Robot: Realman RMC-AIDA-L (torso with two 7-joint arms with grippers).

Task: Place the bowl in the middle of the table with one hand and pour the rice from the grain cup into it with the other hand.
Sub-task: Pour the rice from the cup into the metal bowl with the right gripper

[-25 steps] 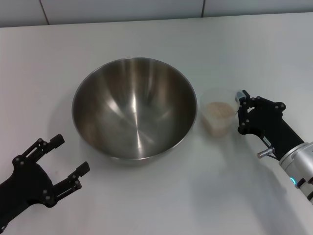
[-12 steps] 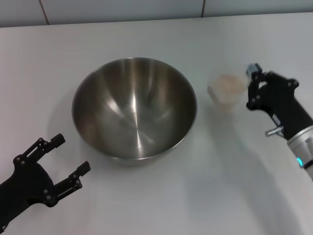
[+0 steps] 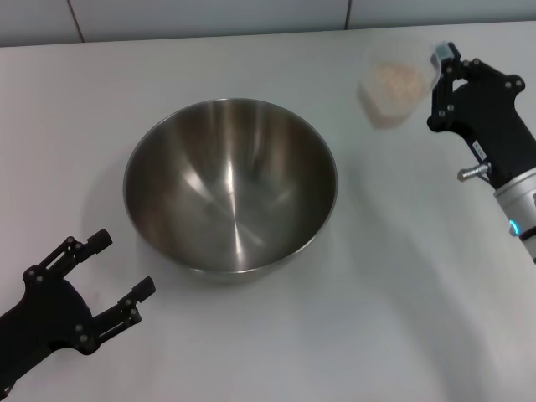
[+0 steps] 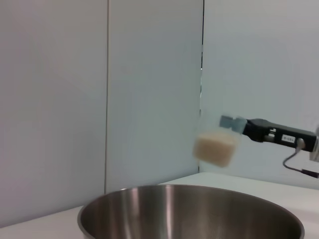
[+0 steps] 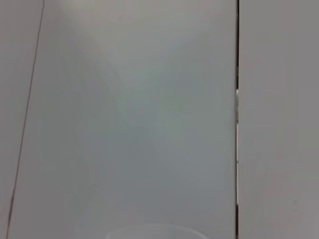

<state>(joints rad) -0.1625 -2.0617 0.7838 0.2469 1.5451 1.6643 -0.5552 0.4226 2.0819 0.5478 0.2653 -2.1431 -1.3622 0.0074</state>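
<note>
- The bowl [image 3: 230,186] sits upright near the middle of the table [image 3: 377,335], empty, so we judge the placing step done.
- The cup [image 3: 391,90] is at about 1 o'clock from the bowl, well apart from its rim. In the left wrist view it hangs in the air above and beyond the bowl's far rim, roughly level, with rice [image 3: 394,79] filling its lower part.
- We have the right gripper [image 3: 440,84] clamped on the cup's side, at 1 to 2 o'clock from the bowl, with the arm running back toward 4 o'clock.
- We judge the step in hand to be the carry before the pour: the cup is raised but not yet over the bowl, and no rice has left it.
- Next, we would need to bring the cup toward 7 o'clock until its lip is over the bowl's opening, then tip it toward the bowl's centre. Tipping too early would drop grains on the table.
- The left gripper [image 3: 100,285] rests at 7 o'clock from the bowl, near it but not touching, fingers [image 3: 138,293] spread apart and holding nothing.
- Our count: one bowl, one cup, one heap of rice, two grippers.
</note>
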